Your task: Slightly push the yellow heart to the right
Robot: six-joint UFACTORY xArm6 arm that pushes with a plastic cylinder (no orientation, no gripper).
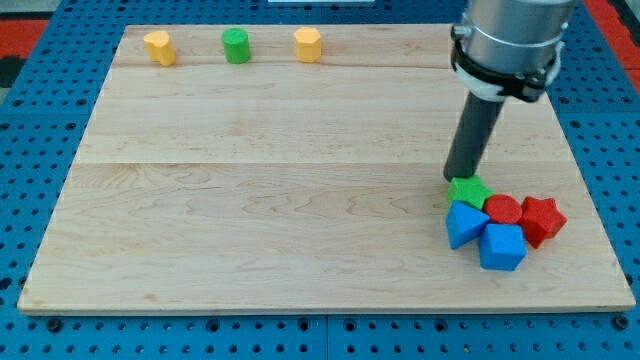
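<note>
1. Position: the yellow heart (159, 47) stands at the view's top left of the tabletop (250, 200), close to the top edge. A green cylinder (235, 46) is near it on the view's right, and a yellow block (308, 44) with flat sides stands beyond that.
2. Our tip (458, 178) is well apart from the heart, at the view's right. It touches or almost touches the upper left of a green star (470, 190).
3. The green star heads a tight pile with a red cylinder (503, 210), a red star (542, 220), a blue block (463, 224) and a second blue block (501, 247).
4. The end effector (472, 135) is a plain dark rod. It has nothing to open or close, and it holds nothing.
5. We judge the task not yet begun: the tip must first reach the heart's left side.
6. Hazards from here:
   - Leaving the pile along the wrong line would drag the green star and disturb its neighbours.
   - A direct path to the heart meets its right side and would drive it left, towards the tabletop edge.
   - Passing along the top row risks striking the yellow block or the green cylinder.
   - An off-centre contact would turn the heart or send it towards the top edge.
   - Too long a push would run the heart into the green cylinder, since the task asks for a slight move only.
</note>
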